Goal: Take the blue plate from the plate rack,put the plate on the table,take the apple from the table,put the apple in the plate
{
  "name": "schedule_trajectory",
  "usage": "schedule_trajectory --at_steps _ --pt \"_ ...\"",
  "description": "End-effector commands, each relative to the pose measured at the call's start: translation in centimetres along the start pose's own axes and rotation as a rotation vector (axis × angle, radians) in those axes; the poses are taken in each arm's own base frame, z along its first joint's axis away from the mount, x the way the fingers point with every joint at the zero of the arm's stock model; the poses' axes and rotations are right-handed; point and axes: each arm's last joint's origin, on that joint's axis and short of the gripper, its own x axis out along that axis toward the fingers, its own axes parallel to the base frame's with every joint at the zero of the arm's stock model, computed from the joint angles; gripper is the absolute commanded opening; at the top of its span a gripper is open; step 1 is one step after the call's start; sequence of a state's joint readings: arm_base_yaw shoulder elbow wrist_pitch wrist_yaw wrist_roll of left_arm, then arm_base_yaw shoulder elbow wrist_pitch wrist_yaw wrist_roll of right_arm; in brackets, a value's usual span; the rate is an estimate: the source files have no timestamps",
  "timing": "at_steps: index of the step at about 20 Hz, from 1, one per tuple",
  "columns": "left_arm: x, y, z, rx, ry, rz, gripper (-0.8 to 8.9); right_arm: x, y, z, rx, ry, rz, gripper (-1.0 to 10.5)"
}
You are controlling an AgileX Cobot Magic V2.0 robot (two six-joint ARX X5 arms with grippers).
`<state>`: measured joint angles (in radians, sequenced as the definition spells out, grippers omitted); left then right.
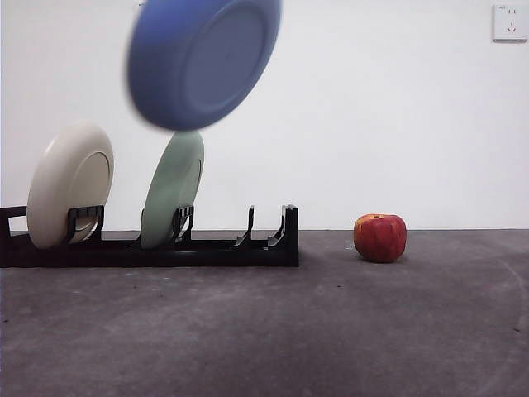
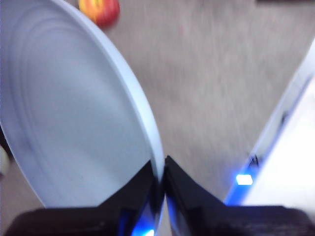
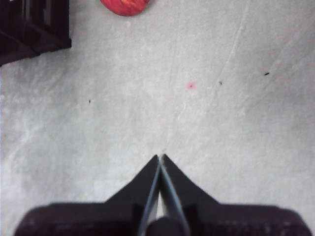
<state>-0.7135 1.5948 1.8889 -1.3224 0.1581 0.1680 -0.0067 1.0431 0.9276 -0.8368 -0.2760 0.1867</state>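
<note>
Behind my worktop (image 1: 347, 331) stands a plain white wall (image 1: 388, 124), bare and evenly lit, with no hard shadows on it. High in its right corner sits a white wall socket (image 1: 509, 22). The worktop itself is dark grey, rough and mottled, and meets the wall in a straight level line. Faint pale scratches cross its surface, and from above I see a small pink spot (image 3: 191, 86) and a few dark specks on it.
</note>
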Motion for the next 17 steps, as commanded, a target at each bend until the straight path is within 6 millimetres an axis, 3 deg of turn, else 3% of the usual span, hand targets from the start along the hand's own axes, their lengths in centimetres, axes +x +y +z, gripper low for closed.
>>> schedule_trajectory --at_steps 1,6,9,17 --pt "2.6 -0.5 -1.6 0.032 0.039 -0.015 -0.09 0.0 0.0 0.3 -0.011 -0.021 -0.01 0.0" --pt "8.9 -2.3 -4.5 0.094 0.124 0.055 -0.09 0.0 0.1 0.4 -0.011 -0.03 -0.009 0.0" --pt "12.2 -4.5 -6.5 0.214 0.186 0.126 -0.09 0.0 0.1 0.4 -0.011 -0.032 -0.009 0.0" --pt "17.5 -8.0 -11.4 0.369 0.235 0.147 -0.09 0.0 0.0 0.4 -0.011 -0.036 -0.028 0.0"
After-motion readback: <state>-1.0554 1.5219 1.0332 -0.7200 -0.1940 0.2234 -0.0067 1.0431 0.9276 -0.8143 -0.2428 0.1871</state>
